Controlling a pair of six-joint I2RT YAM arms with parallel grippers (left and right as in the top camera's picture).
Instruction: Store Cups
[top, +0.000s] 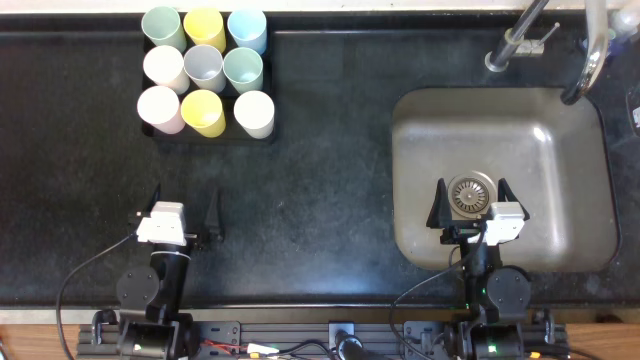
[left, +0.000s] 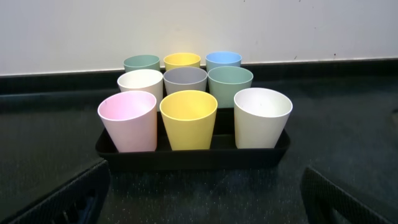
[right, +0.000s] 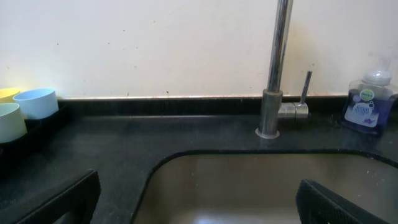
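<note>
While both arms sat folded close to their bases at the near edge of the desk (top: 320, 150), the left gripper (top: 186, 208) hung low over bare desk, fingers spread wide and holding nothing. It faced the black tray (top: 206, 139), well apart from it.

The tray lay at the back left of the desk, close to the wall. Nine cups (top: 204, 67) stood upright in it, three rows of three:
- Back row: green, yellow, blue.
- Middle row: white, grey, green.
- Front row: pink, yellow, white.

The right gripper (top: 472, 197) was over the sink (top: 560, 130), fingers equally wide apart and empty. It faced the faucet (right: 277, 68) at the back wall. A soap bottle (right: 368, 102) stood beside the faucet.
</note>
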